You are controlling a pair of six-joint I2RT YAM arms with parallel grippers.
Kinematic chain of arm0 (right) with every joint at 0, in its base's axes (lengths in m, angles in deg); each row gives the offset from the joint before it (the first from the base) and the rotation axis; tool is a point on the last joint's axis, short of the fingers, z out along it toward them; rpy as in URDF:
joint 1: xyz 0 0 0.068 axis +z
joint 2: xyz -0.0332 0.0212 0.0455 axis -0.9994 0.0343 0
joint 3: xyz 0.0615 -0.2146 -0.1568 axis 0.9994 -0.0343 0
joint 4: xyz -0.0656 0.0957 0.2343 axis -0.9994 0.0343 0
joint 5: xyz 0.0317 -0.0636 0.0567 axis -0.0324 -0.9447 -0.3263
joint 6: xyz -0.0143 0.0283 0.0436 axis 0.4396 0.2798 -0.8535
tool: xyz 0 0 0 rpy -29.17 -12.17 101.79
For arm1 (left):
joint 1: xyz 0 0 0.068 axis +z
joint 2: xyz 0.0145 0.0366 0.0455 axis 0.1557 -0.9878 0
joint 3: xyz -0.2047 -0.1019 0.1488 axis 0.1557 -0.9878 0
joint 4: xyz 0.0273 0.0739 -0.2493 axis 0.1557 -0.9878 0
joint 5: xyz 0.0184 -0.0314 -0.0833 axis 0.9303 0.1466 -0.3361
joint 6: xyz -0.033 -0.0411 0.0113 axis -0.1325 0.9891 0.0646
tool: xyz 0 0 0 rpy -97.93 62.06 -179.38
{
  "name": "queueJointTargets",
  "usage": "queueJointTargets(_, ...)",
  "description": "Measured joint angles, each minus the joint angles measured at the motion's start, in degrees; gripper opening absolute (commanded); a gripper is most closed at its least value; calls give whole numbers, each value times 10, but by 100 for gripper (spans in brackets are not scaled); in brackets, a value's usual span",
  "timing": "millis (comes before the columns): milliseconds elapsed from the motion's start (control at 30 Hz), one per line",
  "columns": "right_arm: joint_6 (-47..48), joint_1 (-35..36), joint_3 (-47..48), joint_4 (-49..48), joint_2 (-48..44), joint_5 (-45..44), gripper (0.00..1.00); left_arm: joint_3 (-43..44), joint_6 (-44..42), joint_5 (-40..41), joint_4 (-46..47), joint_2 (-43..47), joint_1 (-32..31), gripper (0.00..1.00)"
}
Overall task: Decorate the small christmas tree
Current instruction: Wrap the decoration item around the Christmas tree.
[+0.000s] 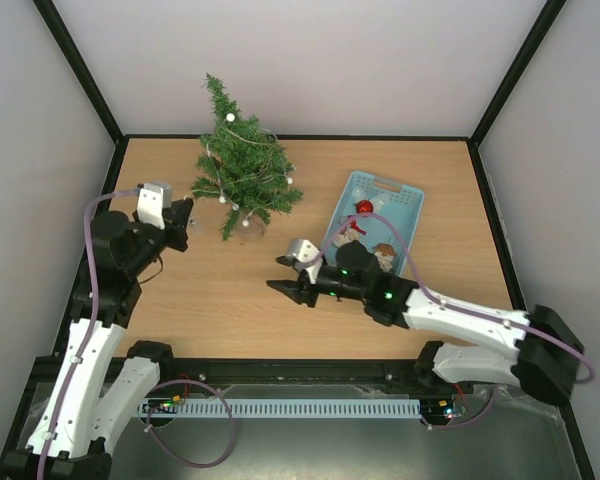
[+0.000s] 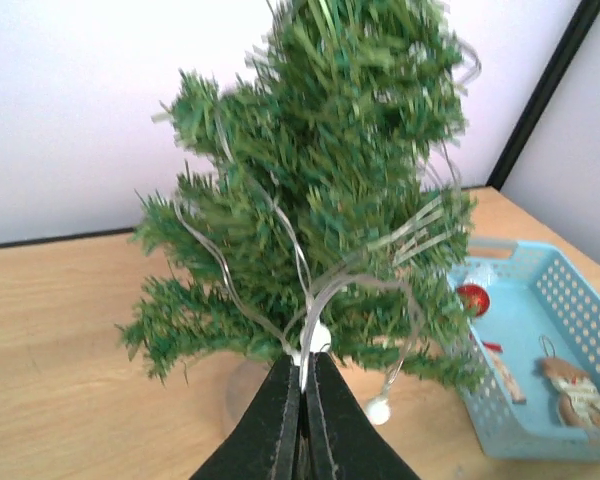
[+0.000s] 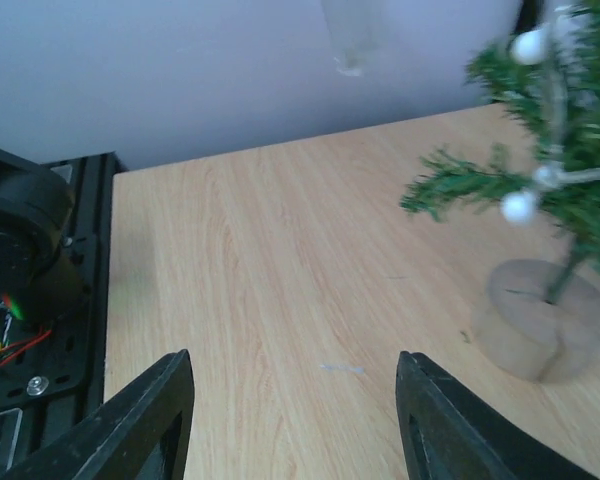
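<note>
The tree (image 1: pixel 242 170) is standing upright at the rear of the desk (image 1: pixel 230 290), left of the basket (image 1: pixel 405 195). The left claw (image 2: pixel 302 372) is sitting at the tree's lower branches, fully closed and pinching the wire (image 2: pixel 310 320) of its light string. The right claw (image 3: pixel 295 420) is hovering over bare desk near the tree's base, jaws apart, holding nothing.
</note>
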Motion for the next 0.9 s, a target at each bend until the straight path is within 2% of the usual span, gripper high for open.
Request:
queueJointTargets(167, -48, 0, -93, -31, -120, -104, 53, 45, 37, 3, 4, -17, 0, 2)
queueJointTargets(367, -79, 0, -131, -45, -159, -180, 54, 55, 81, -24, -2, -12, -1, 2)
queueJointTargets(500, -81, 0, -131, -60, -180, -198, 54, 61, 56, 31, -24, -19, -1, 2)
queueJointTargets(633, -85, 0, -131, -70, -189, -200, 54, 81, 7, 100, -16, -64, -1, 2)
queueJointTargets(767, -85, 0, -131, -71, -194, -200, 54, 35, -72, 172, 90, -98, -1, 2)
queueJointTargets(900, -83, 0, -131, -70, -200, -203, 54, -28, -124, 201, 201, -130, 2, 2)
